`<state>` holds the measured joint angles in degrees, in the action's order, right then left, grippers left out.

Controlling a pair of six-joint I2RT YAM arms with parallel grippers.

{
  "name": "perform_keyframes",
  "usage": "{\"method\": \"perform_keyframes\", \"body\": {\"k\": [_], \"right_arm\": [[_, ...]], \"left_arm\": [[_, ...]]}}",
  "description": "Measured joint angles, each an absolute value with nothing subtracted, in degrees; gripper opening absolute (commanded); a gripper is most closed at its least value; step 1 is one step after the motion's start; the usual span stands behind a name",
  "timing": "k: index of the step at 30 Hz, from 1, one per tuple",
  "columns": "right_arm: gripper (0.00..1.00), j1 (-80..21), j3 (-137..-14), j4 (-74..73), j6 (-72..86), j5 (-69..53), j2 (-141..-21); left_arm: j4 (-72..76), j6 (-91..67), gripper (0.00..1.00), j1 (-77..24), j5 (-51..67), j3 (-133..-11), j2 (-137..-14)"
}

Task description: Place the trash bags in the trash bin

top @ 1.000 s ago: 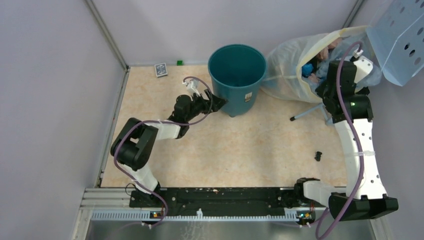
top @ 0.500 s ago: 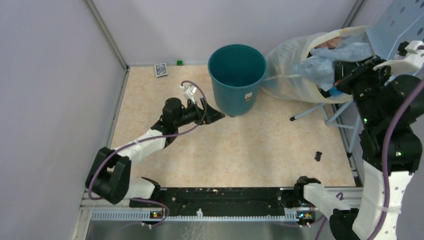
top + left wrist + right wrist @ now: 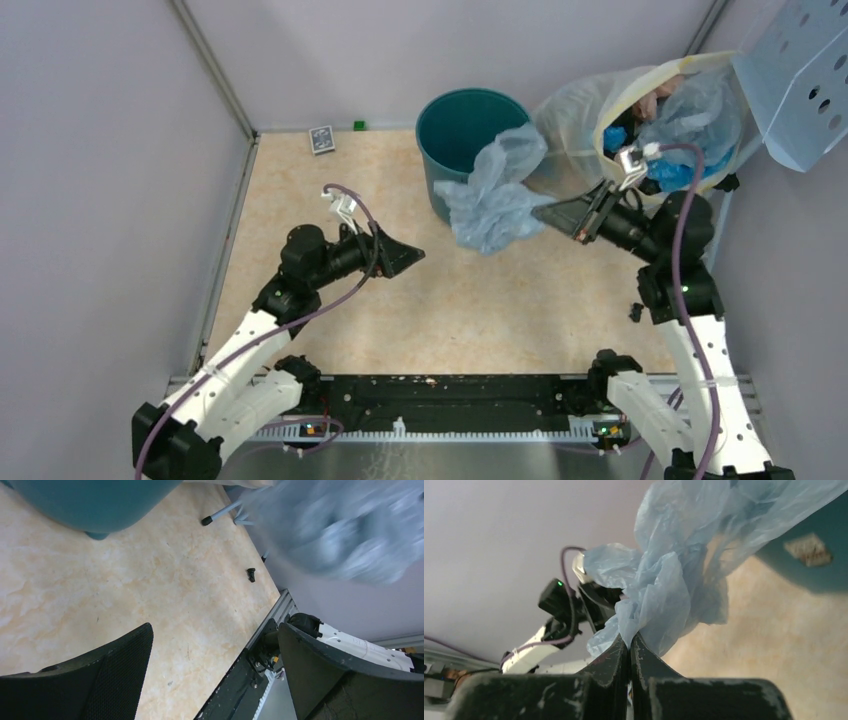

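Note:
The pale-blue crinkly trash bag (image 3: 495, 190) hangs in the air in front of the right side of the dark-teal trash bin (image 3: 457, 128). My right gripper (image 3: 545, 212) is shut on one end of the bag; in the right wrist view the gripper (image 3: 630, 641) pinches the bag (image 3: 684, 565) with the bin (image 3: 819, 545) behind it. My left gripper (image 3: 412, 254) is open and empty, well above the table to the left of the bag. In the left wrist view the bin (image 3: 90, 502) is at the top left and the bag (image 3: 340, 525) is a blur.
A big yellowish sack (image 3: 600, 130) stuffed with blue and pink bags leans at the back right under a perforated panel (image 3: 800, 80). A small black part (image 3: 636, 312) lies on the table at the right. A card (image 3: 321, 139) lies at the back left.
My right gripper pulled the pale-blue bag out of the sack and swung it left to the bin. My left arm drew back from the bin toward the near left.

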<state>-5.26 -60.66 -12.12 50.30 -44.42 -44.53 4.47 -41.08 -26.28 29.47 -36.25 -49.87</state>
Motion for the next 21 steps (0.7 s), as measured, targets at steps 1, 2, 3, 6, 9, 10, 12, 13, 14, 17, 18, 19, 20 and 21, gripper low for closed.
{"method": "perform_keyframes", "body": {"k": [1, 2, 3, 6, 9, 10, 12, 13, 14, 17, 18, 19, 20, 21], "right_arm": [[0.02, -6.1, -57.5, -12.8, 50.8, -44.5, -43.6], [0.18, -7.3, -53.9, -13.7, 50.9, -44.2, -42.2], [0.51, -8.2, -51.7, -14.6, 51.0, -43.9, -40.9], [0.89, -9.6, -45.6, -18.6, 49.5, -42.0, -36.8], [0.9, -9.8, -42.6, -25.5, 45.3, -36.9, -36.1], [0.9, -9.8, -41.8, -27.6, 44.1, -35.1, -36.7], [0.9, -9.8, -39.7, -31.4, 42.0, -31.3, -37.6], [0.9, -9.8, -38.5, -33.0, 41.2, -29.5, -38.0], [0.9, -9.8, -37.7, -34.1, 40.7, -28.3, -38.0], [0.91, -10.0, -35.6, -36.2, 39.5, -24.4, -37.2], [0.9, -10.1, -35.2, -36.2, 39.1, -23.5, -37.1], [0.86, -10.2, -34.8, -36.0, 38.8, -22.4, -37.1], [0.82, -10.4, -34.6, -35.9, 38.5, -21.7, -37.2], [0.79, -10.5, -34.3, -35.6, 38.2, -21.0, -37.5]], "left_arm": [[3.8, -41.3, 0.99, -26.3, 28.9, -35.4, -48.3], [3.4, -41.7, 0.99, -26.3, 28.6, -34.3, -46.8], [3.2, -42.2, 0.99, -26.3, 28.0, -32.9, -45.3], [3.0, -43.7, 0.99, -26.3, 27.4, -29.4, -44.1], [2.5, -45.0, 0.99, -26.3, 27.4, -26.4, -45.4], [2.4, -45.1, 0.99, -26.3, 27.4, -25.9, -46.2], [2.3, -45.1, 0.99, -26.3, 27.3, -25.0, -47.8], [2.2, -44.9, 0.99, -26.5, 27.1, -24.7, -48.4], [2.2, -44.5, 0.99, -26.9, 26.4, -24.4, -49.2], [2.5, -43.1, 0.99, -29.1, 24.4, -24.1, -51.5], [2.8, -42.6, 0.99, -30.5, 23.8, -24.1, -52.4], [3.2, -42.1, 0.99, -32.1, 23.0, -24.1, -53.2], [3.4, -41.7, 0.99, -33.6, 22.5, -24.2, -54.0], [3.6, -41.1, 0.99, -35.6, 21.3, -24.3, -55.0]]}}
